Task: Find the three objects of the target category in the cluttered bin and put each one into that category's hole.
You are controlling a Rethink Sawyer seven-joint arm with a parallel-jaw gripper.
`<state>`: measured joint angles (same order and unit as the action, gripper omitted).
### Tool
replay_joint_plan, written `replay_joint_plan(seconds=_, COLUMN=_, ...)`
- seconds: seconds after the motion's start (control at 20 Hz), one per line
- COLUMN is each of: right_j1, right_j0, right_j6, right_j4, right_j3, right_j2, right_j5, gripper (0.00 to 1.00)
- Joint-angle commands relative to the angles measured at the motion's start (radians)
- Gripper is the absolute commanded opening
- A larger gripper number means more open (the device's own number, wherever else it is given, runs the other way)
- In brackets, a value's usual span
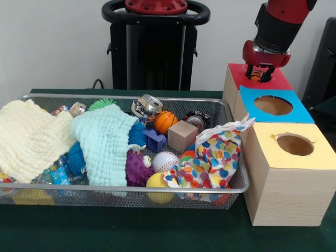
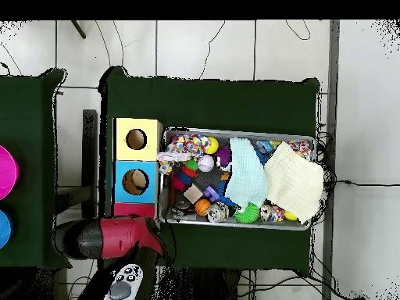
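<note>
The bin (image 1: 131,97) of silver wire mesh holds a heap of toys and cloths; it also shows in the overhead view (image 2: 234,226). My gripper (image 1: 257,75) hangs straight over the red top of the far wooden box (image 1: 279,82). Its fingers are open around a small orange ball (image 1: 255,77), just above the red top. The gripper hides the hole in the red top. In the overhead view my red arm (image 2: 117,237) covers the gripper and most of the red box (image 2: 134,209). An orange basketball (image 1: 165,122) and a white baseball (image 1: 165,161) lie in the bin.
A blue-topped box (image 1: 299,113) and a yellow-topped box (image 1: 320,157) stand in a row in front of the red one, right of the bin. A cream cloth (image 1: 29,139), a mint cloth (image 1: 107,144) and a spotted cloth (image 1: 220,157) cover toys. A wooden cube (image 1: 182,135) lies mid-bin.
</note>
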<state>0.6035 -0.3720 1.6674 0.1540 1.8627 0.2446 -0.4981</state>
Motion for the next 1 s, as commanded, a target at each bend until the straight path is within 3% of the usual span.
replay_joint_plan(seconds=0.05, right_j1=-0.009, right_j0=-0.014, right_j6=0.163, right_j4=-0.031, right_j3=-0.033, right_j2=-0.028, right_j5=-0.010, gripper=1.00)
replay_joint_plan(seconds=0.9, right_j1=-0.017, right_j0=-0.007, right_j6=0.160, right_j4=-0.026, right_j3=-0.057, right_j2=-0.014, right_j5=-0.005, gripper=1.00)
replay_joint_plan(seconds=1.0, right_j1=0.008, right_j0=-0.002, right_j6=0.175, right_j4=-0.014, right_j3=-0.047, right_j2=-0.021, right_j5=0.070, gripper=1.00)
